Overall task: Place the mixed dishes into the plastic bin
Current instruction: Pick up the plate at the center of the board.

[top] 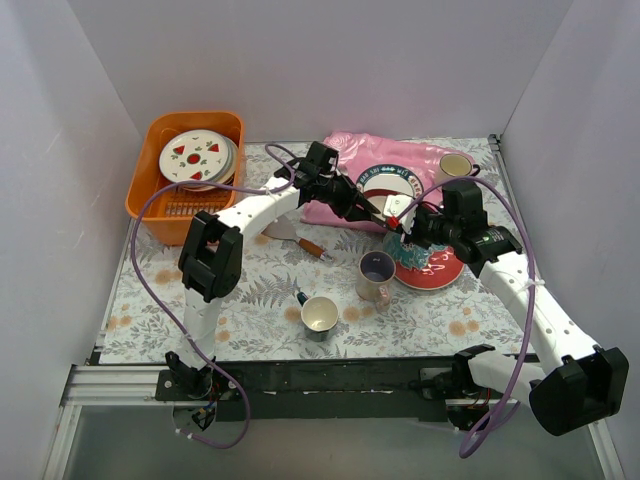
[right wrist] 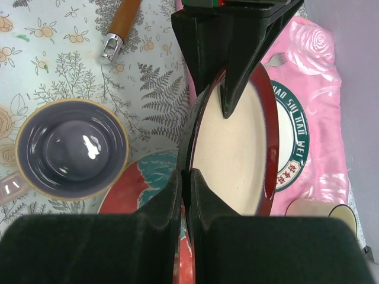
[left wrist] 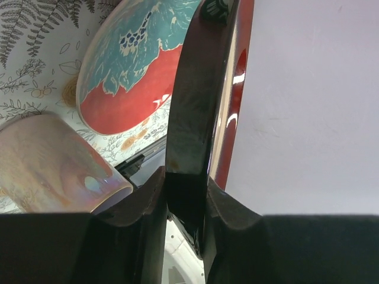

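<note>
A beige bowl (top: 388, 208) with a red rim and dark outside is held on edge above the table between both grippers. My left gripper (top: 374, 208) is shut on its far rim; in the left wrist view the jaws (left wrist: 186, 195) clamp the dark wall (left wrist: 198, 106). My right gripper (top: 408, 226) is shut on the near rim (right wrist: 189, 180), with the beige inside (right wrist: 237, 142) facing right. Below lie the red-rimmed teal plate (top: 432, 268) and the lilac mug (top: 376, 276). The orange bin (top: 146, 205) at the far left holds the white fruit-marked plate (top: 195, 158) on other plates. A grey-white mug (top: 320, 315) stands near the front.
A pink cloth (top: 350, 150) lies at the back with a green-lettered white plate (right wrist: 291, 142) on it and a cream mug (top: 456, 165) beside. A wooden-handled utensil (top: 302, 241) lies mid-table. Grey walls enclose three sides.
</note>
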### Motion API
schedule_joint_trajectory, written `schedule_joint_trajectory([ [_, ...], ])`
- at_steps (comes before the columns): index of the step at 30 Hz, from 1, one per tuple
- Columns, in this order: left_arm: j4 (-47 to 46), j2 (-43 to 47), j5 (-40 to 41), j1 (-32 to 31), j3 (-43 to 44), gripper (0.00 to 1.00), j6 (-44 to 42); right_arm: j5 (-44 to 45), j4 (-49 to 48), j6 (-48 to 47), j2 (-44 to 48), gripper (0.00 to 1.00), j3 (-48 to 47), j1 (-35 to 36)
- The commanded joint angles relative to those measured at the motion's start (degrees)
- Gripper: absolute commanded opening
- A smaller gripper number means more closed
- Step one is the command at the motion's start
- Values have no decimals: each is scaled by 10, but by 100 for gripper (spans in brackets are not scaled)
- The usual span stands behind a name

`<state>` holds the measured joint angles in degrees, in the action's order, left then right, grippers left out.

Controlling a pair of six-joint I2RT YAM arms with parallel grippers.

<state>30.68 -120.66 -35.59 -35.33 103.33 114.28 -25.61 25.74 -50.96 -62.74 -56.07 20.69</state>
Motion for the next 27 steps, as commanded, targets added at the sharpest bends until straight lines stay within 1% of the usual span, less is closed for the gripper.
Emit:
schedule_joint_trajectory([
  [1,-59,52,-19,-2,-17,0,-23,-24,-91,-17,14,1,-54,6],
  [3,-86,69,-25,3,-41,0,-27,-30,-88,-14,15,1,-56,6],
  [4,-122,77,-36,6,-53,0,-27,-37,-85,-14,16,1,-61,6],
  [5,-147,86,-43,9,-66,0,-26,-40,-82,-13,18,4,-61,7],
  [6,-171,93,-50,16,-80,0,-23,-44,-81,-13,19,9,-62,7],
  [7,-224,111,-58,19,-113,0,-21,-51,-82,-12,21,13,-62,6],
  [8,-255,120,-70,24,-128,0,-13,-54,-82,-10,24,20,-63,6],
  [9,-281,131,-72,32,-146,0,-9,-57,-84,-3,25,22,-64,7],
  [10,-330,146,-75,36,-171,0,-6,-59,-86,1,27,25,-65,6],
  [11,-348,154,-82,40,-182,0,-4,-62,-87,5,29,31,-69,6],
  [13,-388,172,-87,54,-204,0,-4,-69,-89,15,31,37,-73,6],
  [14,-397,176,-90,57,-210,0,-4,-72,-90,20,33,44,-75,6],
  [16,-417,184,-98,69,-217,0,-6,-81,-101,41,35,51,-83,7],
  [17,-424,191,-101,73,-222,0,-9,-85,-106,49,36,59,-87,6],
  [19,-435,197,-108,86,-226,0,-15,-96,-120,76,36,67,-101,6],
  [20,-437,204,-111,94,-227,0,-18,-99,-123,83,35,74,-106,7],
  [23,-447,213,-116,106,-230,0,-23,-110,-139,119,32,84,-121,6],
  [27,-451,224,-120,127,-224,0,-33,-109,-164,164,31,87,-127,6],
])
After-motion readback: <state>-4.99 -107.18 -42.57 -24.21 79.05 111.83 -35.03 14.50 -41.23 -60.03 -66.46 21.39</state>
